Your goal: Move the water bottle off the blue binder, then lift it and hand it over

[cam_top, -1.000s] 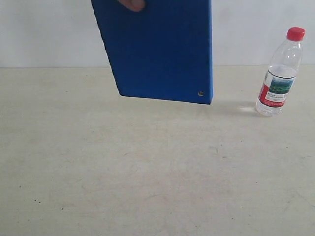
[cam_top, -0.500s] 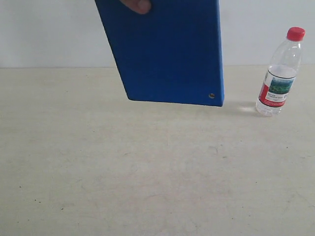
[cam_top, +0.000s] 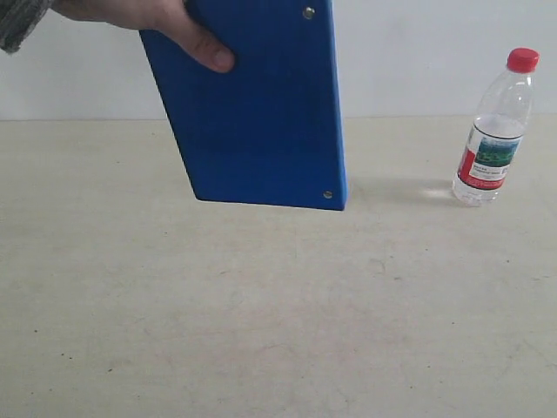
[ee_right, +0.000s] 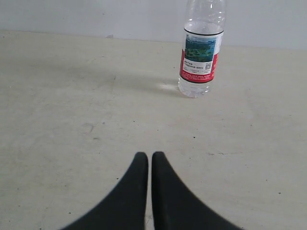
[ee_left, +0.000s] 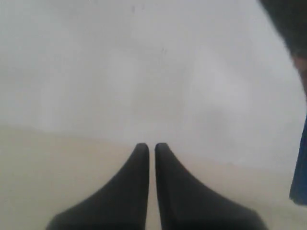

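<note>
A person's hand [cam_top: 148,22] holds the blue binder [cam_top: 257,113] upright in the air above the table, two silver rivets along its right edge. A sliver of the blue binder [ee_left: 300,167] shows at the edge of the left wrist view. The water bottle [cam_top: 494,131], clear with a red cap and a red, white and green label, stands upright on the table at the right, apart from the binder. The same water bottle [ee_right: 201,48] stands well ahead of my right gripper [ee_right: 150,156], which is shut and empty. My left gripper [ee_left: 151,146] is shut and empty too. Neither gripper appears in the exterior view.
The beige table [cam_top: 278,313] spreads across the foreground, with a white wall [cam_top: 418,52] behind it. The person's sleeve [cam_top: 17,17] enters at the top left corner.
The hand has lowered the binder and shifted it left; its lower edge hangs nearer the table and the hand shows more. The bottle has not moved.
</note>
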`<control>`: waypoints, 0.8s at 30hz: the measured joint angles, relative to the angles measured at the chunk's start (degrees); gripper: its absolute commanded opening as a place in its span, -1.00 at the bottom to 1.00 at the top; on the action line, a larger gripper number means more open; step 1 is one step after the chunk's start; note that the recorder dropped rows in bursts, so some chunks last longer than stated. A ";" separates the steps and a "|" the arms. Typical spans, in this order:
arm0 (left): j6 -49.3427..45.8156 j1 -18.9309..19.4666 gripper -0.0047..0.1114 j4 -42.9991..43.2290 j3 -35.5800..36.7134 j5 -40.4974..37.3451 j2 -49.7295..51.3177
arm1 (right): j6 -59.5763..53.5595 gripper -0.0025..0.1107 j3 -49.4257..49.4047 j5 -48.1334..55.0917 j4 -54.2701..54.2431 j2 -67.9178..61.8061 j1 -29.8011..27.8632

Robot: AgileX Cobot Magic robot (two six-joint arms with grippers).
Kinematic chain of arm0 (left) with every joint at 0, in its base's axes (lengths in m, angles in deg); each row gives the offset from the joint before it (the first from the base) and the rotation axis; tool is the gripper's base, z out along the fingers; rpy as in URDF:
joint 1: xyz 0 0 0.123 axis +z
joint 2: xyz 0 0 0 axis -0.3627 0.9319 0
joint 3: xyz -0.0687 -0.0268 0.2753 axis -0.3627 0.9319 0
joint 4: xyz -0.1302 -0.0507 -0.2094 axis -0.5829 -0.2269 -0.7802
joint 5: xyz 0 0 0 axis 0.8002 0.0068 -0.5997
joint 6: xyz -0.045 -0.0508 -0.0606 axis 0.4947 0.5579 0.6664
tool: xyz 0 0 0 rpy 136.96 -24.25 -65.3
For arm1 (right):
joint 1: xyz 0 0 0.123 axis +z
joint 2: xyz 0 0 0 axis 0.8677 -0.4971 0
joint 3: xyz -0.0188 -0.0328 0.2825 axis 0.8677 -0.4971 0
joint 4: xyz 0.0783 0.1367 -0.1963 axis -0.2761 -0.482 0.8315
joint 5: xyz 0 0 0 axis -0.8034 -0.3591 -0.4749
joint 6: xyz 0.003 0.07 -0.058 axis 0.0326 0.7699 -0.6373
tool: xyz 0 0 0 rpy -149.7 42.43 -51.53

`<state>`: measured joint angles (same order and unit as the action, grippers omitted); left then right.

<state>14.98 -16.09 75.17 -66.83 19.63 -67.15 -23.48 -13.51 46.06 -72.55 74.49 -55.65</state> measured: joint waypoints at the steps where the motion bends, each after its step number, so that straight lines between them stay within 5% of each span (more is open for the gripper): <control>1: 1.95 0.00 -0.84 0.93 0.15 -4.95 0.00 | 0.00 -0.96 0.00 0.00 0.00 0.00 0.00; 4: 4.27 0.00 -0.84 1.30 0.15 -20.08 0.00 | 0.00 -0.96 0.00 0.00 0.00 0.00 0.00; 6: 4.08 0.00 -0.84 1.38 0.15 -22.49 0.00 | 0.00 -0.96 0.00 0.00 0.00 0.00 0.00; 24: 2.29 0.00 -0.84 1.52 0.15 -23.29 0.00 | 0.00 -0.96 0.00 0.00 0.00 0.00 0.00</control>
<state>17.27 -16.09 76.69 -66.68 -3.66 -67.15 -23.48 -13.51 46.06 -72.55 74.49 -55.65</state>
